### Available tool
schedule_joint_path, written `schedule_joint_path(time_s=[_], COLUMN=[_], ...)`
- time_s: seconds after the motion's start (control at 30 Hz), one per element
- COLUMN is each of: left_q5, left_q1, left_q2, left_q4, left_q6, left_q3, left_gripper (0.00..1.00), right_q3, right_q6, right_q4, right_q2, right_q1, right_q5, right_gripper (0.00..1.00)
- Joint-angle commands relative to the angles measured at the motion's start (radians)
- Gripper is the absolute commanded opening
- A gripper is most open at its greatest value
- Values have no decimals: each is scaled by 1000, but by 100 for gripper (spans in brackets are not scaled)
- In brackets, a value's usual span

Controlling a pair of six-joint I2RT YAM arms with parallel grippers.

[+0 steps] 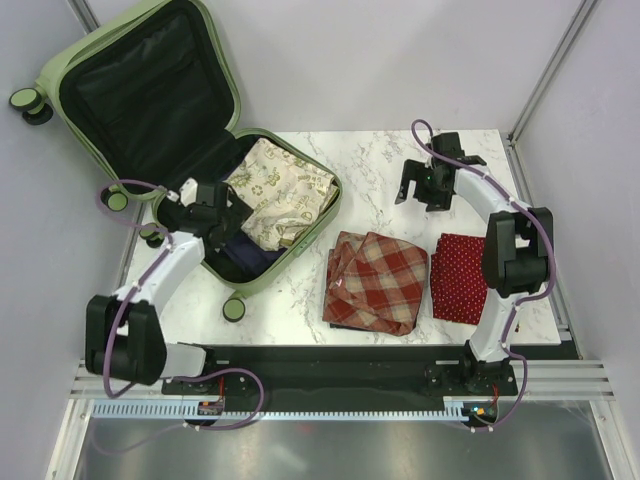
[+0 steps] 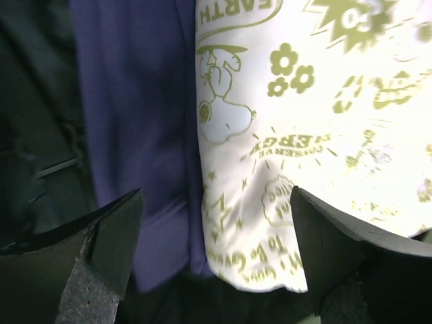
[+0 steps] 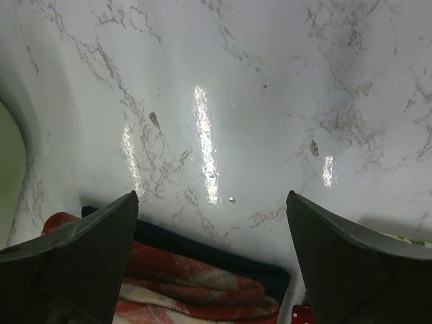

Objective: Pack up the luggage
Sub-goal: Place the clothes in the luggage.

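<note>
Two cloths (image 1: 280, 190) are lying in the luggage (image 1: 232, 95); plaid cloth (image 1: 375, 280) and red cloth (image 1: 462, 275) are waiting; left gripper (image 2: 216, 196), right gripper (image 3: 212, 196) are gaping empty.

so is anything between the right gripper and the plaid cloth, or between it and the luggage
nothing visible: only bare marble table between the right gripper and the plaid cloth, and between that cloth and the luggage. the left gripper hangs open inside the luggage, though

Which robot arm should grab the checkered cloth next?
Probably the right. The right gripper hangs open over the table just behind the checkered cloth, which shows in its wrist view. The left gripper is over the luggage.
</note>
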Motion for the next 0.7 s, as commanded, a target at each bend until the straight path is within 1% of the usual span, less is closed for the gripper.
schedule_joint_path(time_s=[0.0,0.1,0.13,0.23,0.33,0.37,0.43,0.47,0.63,0.67], left_q5=[-91,-91,-85,-74,-82,-86,-102,-102,-16,-1], left_q1=[3,3,2,-19,-85,-139,-206,-272,-412,-459], left_q2=[-133,-213,-229,-275,-282,-278,-255,-241,-155,-129], left_q4=[-125,-159,-162,-164,-157,-154,-144,-141,-138,-131], left_q6=[35,73,107,171,230,242,283,297,302,302], left_q3=[35,32,33,38,61,67,97,119,179,191], left_gripper=[95,95,95,93,91,91,91,91,91,91], right_q3=[62,91,104,98,64,49,0,-19,-163,-192], right_q6=[-21,-21,-19,-18,-16,-13,-12,-13,-35,-42], right_q4=[-15,-31,-40,-55,-77,-80,-98,-107,-217,-235], right_q2=[-64,-77,-81,-115,-162,-191,-233,-276,-422,-481], right_q1=[10,18,20,36,58,58,58,58,58,58], right_q5=[26,29,28,22,9,3,-7,-9,-44,-49], right_gripper=[98,98,98,98,98,98,98,98,98,98])
